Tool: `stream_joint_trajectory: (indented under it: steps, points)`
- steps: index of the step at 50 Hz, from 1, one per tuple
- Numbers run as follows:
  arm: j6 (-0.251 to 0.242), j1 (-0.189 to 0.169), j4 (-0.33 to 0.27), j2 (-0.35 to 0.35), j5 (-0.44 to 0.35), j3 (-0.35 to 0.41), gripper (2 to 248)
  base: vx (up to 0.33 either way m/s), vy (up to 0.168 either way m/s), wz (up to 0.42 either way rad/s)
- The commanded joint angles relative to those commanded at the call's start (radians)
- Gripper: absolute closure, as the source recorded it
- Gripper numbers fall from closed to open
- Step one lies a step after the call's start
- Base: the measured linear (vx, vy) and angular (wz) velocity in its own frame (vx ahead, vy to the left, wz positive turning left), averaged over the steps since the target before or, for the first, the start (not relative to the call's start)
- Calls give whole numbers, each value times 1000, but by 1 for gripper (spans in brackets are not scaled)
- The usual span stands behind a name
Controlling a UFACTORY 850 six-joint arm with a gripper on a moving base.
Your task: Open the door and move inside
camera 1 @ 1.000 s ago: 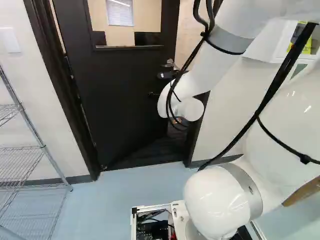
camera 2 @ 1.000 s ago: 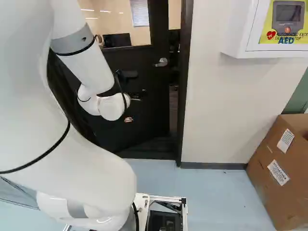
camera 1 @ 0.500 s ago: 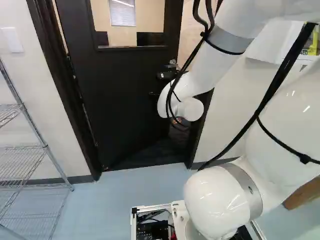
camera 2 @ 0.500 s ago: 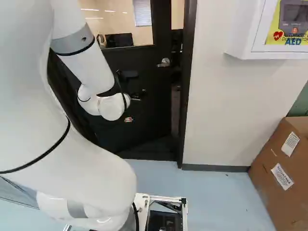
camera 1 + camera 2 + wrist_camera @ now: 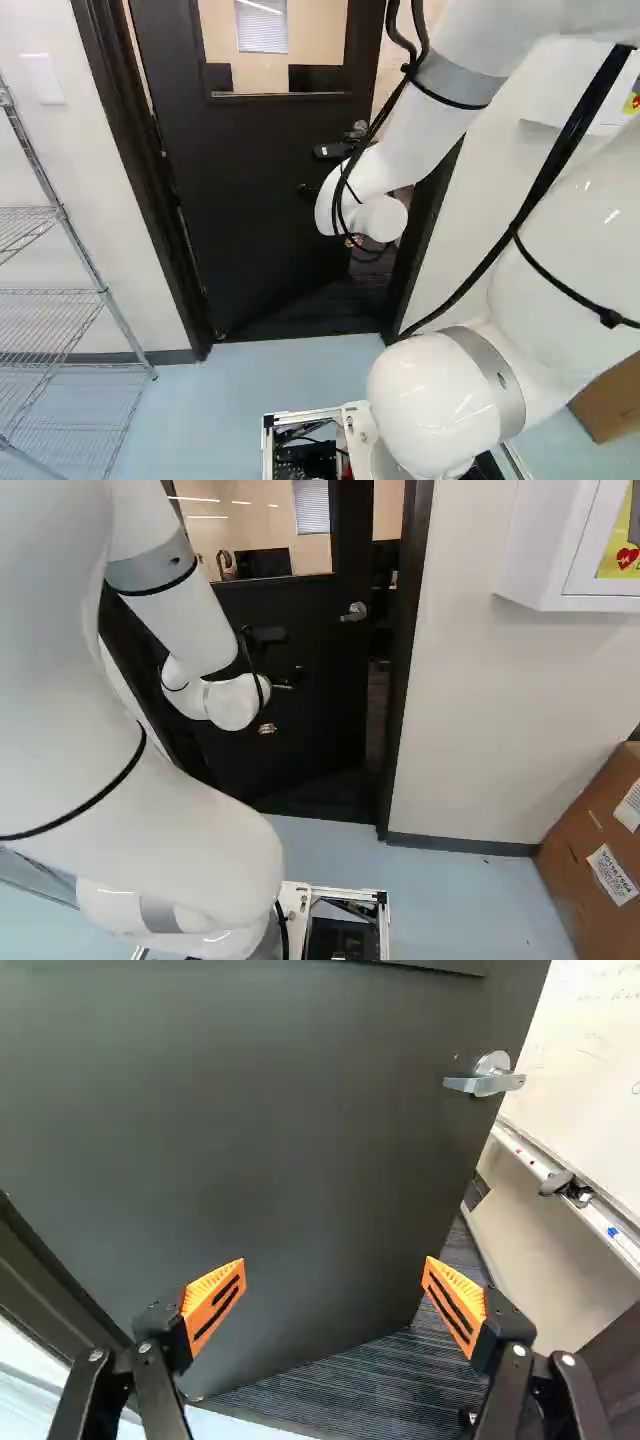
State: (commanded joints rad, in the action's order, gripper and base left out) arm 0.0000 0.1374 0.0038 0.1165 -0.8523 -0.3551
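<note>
The black door (image 5: 320, 710) stands partly open away from me, with a dark gap between its free edge and the frame (image 5: 402, 680). Its lever handle (image 5: 356, 612) is silver. My gripper (image 5: 280, 702) shows only in part beyond the white wrist, in front of the door leaf. In the wrist view, the gripper (image 5: 334, 1305) is spread wide, nothing between its orange pads, and the door leaf (image 5: 280, 1160) fills the view ahead. The handle (image 5: 487, 1078) lies beyond the fingers, nearer the free edge. Striped dark carpet (image 5: 370, 1385) shows through the opening.
A wire shelf (image 5: 60, 290) stands left of the doorway. On the wall to its right hangs a white cabinet (image 5: 560, 550), with a cardboard box (image 5: 600, 860) on the floor below. Past the door's edge the wrist view shows a whiteboard (image 5: 590, 1070) with a tray.
The base has moved, apparently turning left: door, frame, shelf and box shift rightward in both base views. The arm keeps its pose against its lowest joint.
</note>
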Motion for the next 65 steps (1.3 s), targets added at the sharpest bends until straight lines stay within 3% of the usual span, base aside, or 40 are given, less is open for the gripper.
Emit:
stream_joint_trajectory:
  steps: [65]
  points:
    - [0,0,0,0,0,0,3,90,2,-2]
